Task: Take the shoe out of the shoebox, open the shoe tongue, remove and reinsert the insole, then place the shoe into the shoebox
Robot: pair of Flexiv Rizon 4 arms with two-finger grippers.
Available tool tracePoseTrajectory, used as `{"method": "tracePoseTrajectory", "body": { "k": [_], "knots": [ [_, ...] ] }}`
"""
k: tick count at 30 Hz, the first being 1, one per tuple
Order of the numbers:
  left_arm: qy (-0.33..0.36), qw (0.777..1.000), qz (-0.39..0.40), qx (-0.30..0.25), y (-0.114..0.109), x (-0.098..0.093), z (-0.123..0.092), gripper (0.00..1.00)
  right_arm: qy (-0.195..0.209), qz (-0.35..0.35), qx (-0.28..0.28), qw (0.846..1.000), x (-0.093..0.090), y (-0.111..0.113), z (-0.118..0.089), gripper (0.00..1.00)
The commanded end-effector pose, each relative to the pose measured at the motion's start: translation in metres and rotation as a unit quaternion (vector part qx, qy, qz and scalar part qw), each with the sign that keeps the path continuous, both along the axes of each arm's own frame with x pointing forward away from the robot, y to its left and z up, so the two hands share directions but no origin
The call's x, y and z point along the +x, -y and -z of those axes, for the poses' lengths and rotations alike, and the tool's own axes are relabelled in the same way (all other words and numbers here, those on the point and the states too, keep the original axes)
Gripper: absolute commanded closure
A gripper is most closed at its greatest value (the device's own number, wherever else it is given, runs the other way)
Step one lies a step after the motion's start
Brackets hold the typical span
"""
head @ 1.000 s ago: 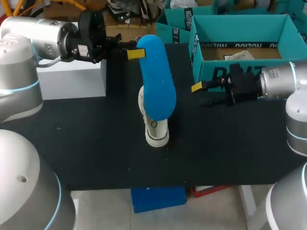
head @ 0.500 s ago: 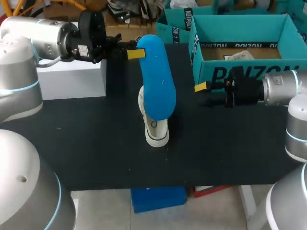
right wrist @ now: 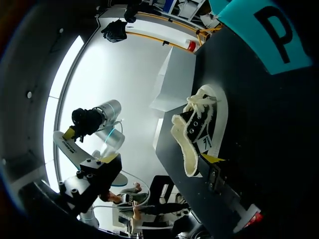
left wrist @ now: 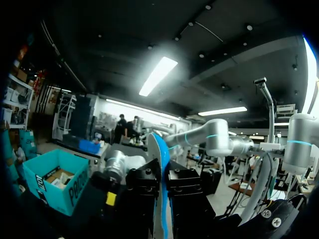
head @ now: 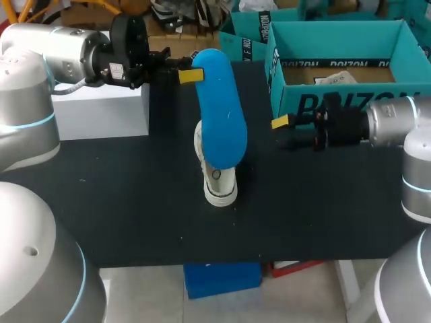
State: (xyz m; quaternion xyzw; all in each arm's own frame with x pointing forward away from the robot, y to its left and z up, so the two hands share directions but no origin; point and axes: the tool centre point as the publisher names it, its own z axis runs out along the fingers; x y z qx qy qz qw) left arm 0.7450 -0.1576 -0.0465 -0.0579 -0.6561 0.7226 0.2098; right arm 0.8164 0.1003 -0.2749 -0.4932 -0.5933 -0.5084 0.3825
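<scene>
The insole [head: 219, 114] is blue, the shoe [right wrist: 204, 132] cream (black at its side). The shoebox [head: 340, 30] is teal with black lettering, the surface [head: 121, 202] black

We record even overhead light on the table [head: 135, 202]; a soft shadow lies under the right claw [head: 283, 131]. Left wrist view dim; right wrist view glares white beyond the table.

White block [head: 101, 113] — on the black table [head: 135, 202].
</scene>
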Motion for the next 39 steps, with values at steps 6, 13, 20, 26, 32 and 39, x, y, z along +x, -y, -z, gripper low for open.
{"method": "tracePoseTrajectory", "body": {
  "k": [6,13,20,26,32,39],
  "knots": [
    [0.001,1.0,-0.002,0.0,0.001,-0.001,0.001,1.0,-0.012,-0.007,0.009,1.0,0.004,-0.002,0.002,0.0],
    [0.001,1.0,-0.002,0.0,0.001,-0.001,0.001,1.0,-0.022,-0.009,0.025,0.999,0.006,0.001,0.001,0.0],
    [0.001,1.0,-0.002,0.0,0.001,-0.001,0.001,1.0,-0.024,-0.012,0.023,0.999,0.007,0.0,0.0,0.0],
    [0.015,1.0,0.003,0.002,0.001,-0.001,0.003,1.0,-0.024,-0.012,0.023,0.999,0.007,0.0,0.0,0.0],
    [0.134,0.989,0.034,0.045,-0.002,-0.001,0.018,1.0,-0.024,-0.012,0.023,0.999,0.007,0.0,0.0,0.0],
    [0.257,0.965,0.033,0.033,-0.008,0.005,0.03,1.0,-0.024,-0.012,0.023,0.999,0.007,0.0,0.0,0.0]
  ]
}}
